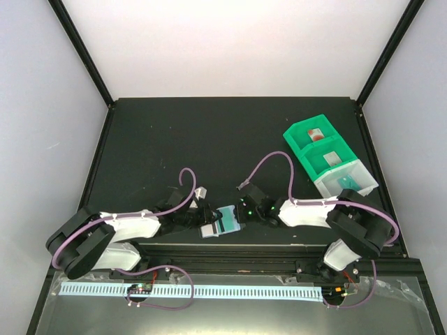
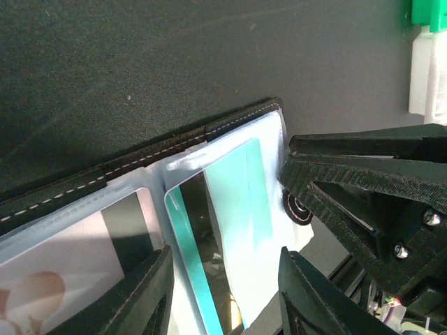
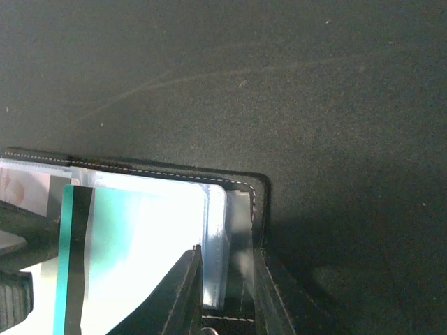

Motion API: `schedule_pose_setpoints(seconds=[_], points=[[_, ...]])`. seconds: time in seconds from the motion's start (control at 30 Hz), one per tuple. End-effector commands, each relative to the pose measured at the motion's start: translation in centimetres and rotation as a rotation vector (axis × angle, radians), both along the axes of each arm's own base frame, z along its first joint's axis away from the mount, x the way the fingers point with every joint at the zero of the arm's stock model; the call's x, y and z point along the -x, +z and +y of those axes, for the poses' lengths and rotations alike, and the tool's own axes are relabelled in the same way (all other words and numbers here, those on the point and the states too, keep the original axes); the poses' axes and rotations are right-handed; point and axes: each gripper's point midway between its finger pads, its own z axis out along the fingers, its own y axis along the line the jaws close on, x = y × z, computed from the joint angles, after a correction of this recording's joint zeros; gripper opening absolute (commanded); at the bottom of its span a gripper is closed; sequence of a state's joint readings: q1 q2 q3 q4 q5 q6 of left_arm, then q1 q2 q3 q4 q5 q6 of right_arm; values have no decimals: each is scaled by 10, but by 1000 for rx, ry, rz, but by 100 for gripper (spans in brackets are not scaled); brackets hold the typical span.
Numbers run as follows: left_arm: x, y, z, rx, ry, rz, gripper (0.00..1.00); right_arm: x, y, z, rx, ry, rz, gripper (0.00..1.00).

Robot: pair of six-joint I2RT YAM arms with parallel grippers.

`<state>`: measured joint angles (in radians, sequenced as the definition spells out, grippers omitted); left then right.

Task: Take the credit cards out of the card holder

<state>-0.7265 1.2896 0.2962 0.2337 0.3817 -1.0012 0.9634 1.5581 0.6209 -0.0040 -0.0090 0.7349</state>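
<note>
Well, from above, the card holder (image 1: 211, 231) lies open on the black tabletop (image 1: 209, 139), close to the near edge, right between the two arms. The left arm (image 1: 119, 234) comes at it from the left and the right arm (image 1: 314, 211) from the right. Both sets of jaws sit at the holder. The teal card (image 1: 228, 218) is in the half on the right arm's side. The green bins (image 1: 318, 143) stand well apart at the back right.

In the left wrist view, the left jaws are spread wide, one finger on each side of the teal card, and I see no squeeze. The card's long side runs from the holder's far edge straight toward these jaws. A second card (image 2: 63, 279), pale with a reddish picture, sits in the next pocket.

In the right wrist view, the right jaws are nearly together but don't yet pinch the holder's outer edge, just beside the teal card.

I think the left jaws are lined up to pull the teal card out along its long side, while the right jaws are set to keep the holder from sliding.
</note>
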Motion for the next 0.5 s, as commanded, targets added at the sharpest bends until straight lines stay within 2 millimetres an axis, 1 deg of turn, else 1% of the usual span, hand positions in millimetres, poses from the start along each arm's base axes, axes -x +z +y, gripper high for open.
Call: schedule_pose_setpoints(seconds=[0.0,0.1,0.23,0.33,0.43,0.47], points=[[12,-25,13,-66,22,82,42,24,-40,-24,135,10,112,22],[11,-26,9,-51,20,86,39,26,-41,-22,129,8,119,21],[8,-23,3,-18,20,78,31,27,-43,-23,130,5,121,20],[6,-19,1,-6,15,71,18,27,-43,-22,127,3,124,20],[5,-18,3,-13,26,57,4,28,-45,-24,129,-8,126,19],[5,-16,5,-17,29,50,2,28,-45,-25,132,-11,127,19]])
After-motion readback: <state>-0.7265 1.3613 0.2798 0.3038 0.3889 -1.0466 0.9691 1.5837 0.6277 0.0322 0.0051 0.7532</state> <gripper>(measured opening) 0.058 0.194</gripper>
